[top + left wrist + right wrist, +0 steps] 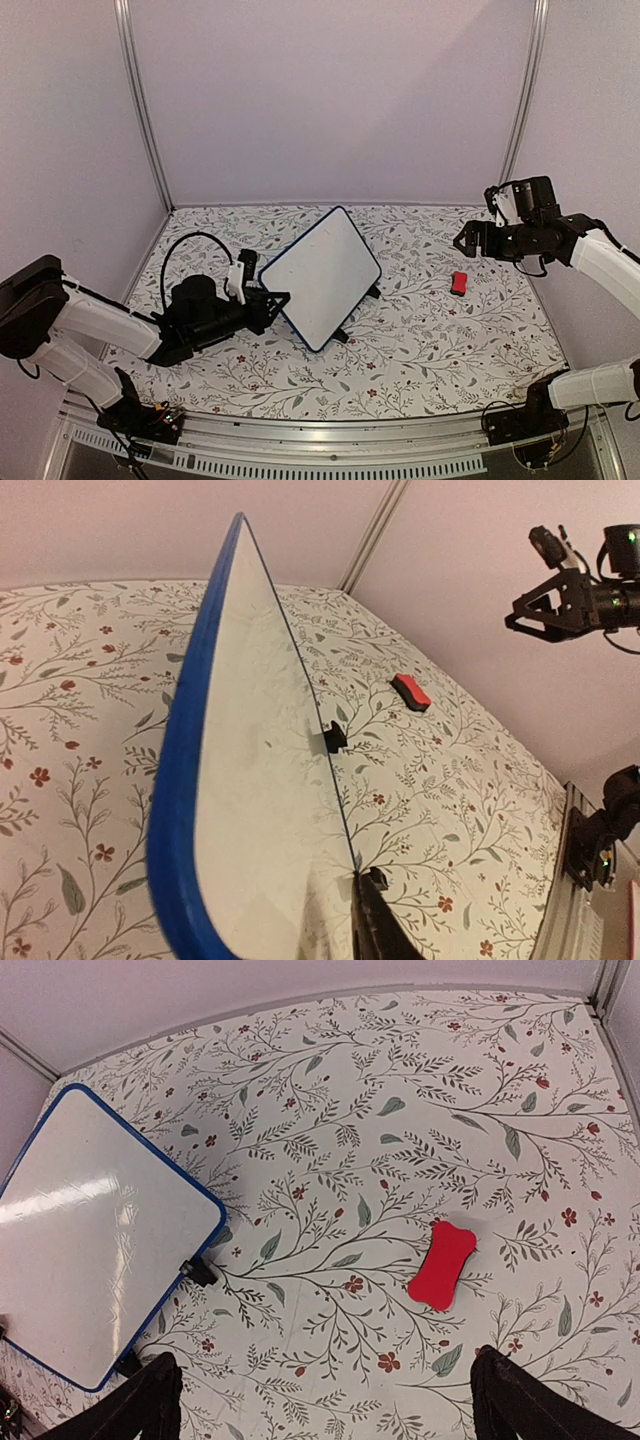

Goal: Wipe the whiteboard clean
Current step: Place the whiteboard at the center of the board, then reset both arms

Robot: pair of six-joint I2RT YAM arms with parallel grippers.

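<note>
1. Two pincers are doing two different jobs. Your left pincer [268,298] is pinching the whiteboard [322,278] at its left corner. Your right pincer [466,240] hangs spread wide and holds nothing, at the right of the top view.
2. The whiteboard is at the centre of the top view, tilted, with its face turned up and toward the right. Its lower black feet [341,336] are on or just above the flowered tabletop [420,345]; you cannot tell which from these views.
3. No marker lines show on the face in any view, only glare streaks in the right wrist view. I judge the wiping done or nearly done, though faint marks could be too fine to see.
4. The red block [459,283] lies flat on the tabletop. It is right of the board, well apart from it and clear of the right pincer.
5. If the face is clean, the next move is to lower the left arm gently until the feet stand, then let go.
6. If marks remain, keep the left grip firm. In the right wrist view the block sits right of centre, so shift the right pincer over it before descending.
</note>
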